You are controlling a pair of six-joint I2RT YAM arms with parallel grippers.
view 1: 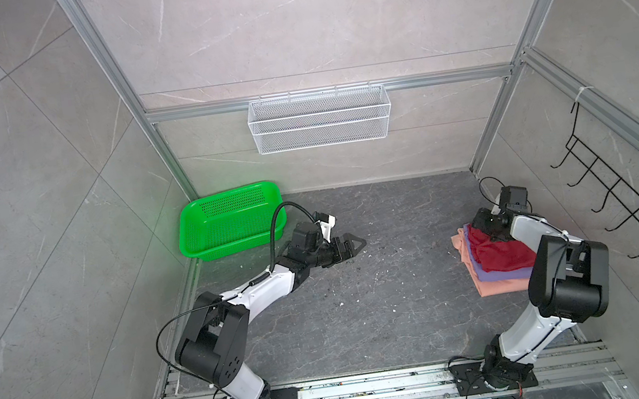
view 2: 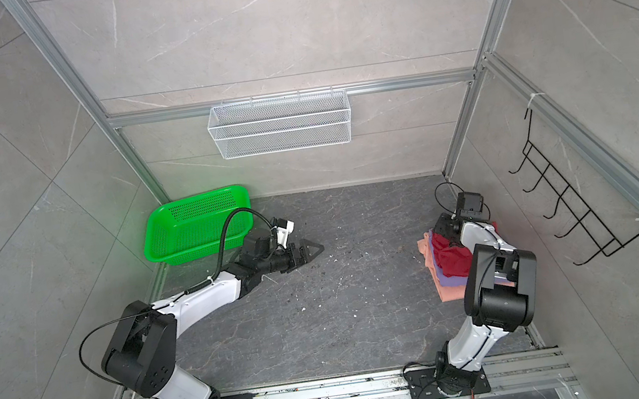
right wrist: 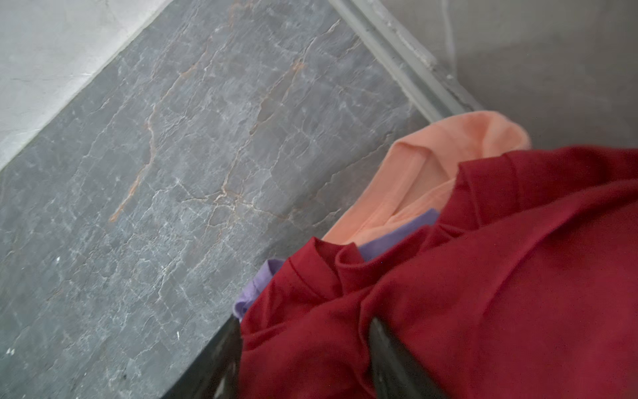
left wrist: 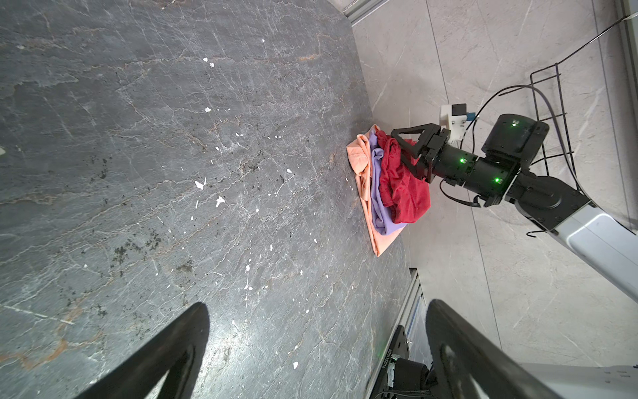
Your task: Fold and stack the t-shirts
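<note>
Three t-shirts lie stacked at the right edge of the dark floor. The salmon-pink one (view 1: 493,289) is at the bottom, the lavender one (view 1: 495,276) in the middle, and the dark red one (view 1: 501,254) lies crumpled on top. My right gripper (view 1: 481,229) is down on the stack's far end. In the right wrist view its jaws (right wrist: 305,324) stand partly apart, astride a bunch of the red shirt (right wrist: 483,276). The left gripper (view 1: 353,248) hovers wide open over bare floor, far left of the stack, with nothing between its fingers (left wrist: 448,331).
A green perforated basket (view 1: 195,225) stands at the back left corner, just behind the left arm. A white wire basket (view 1: 320,118) hangs on the back wall. A black hook rack (view 1: 623,179) is on the right wall, close to the stack.
</note>
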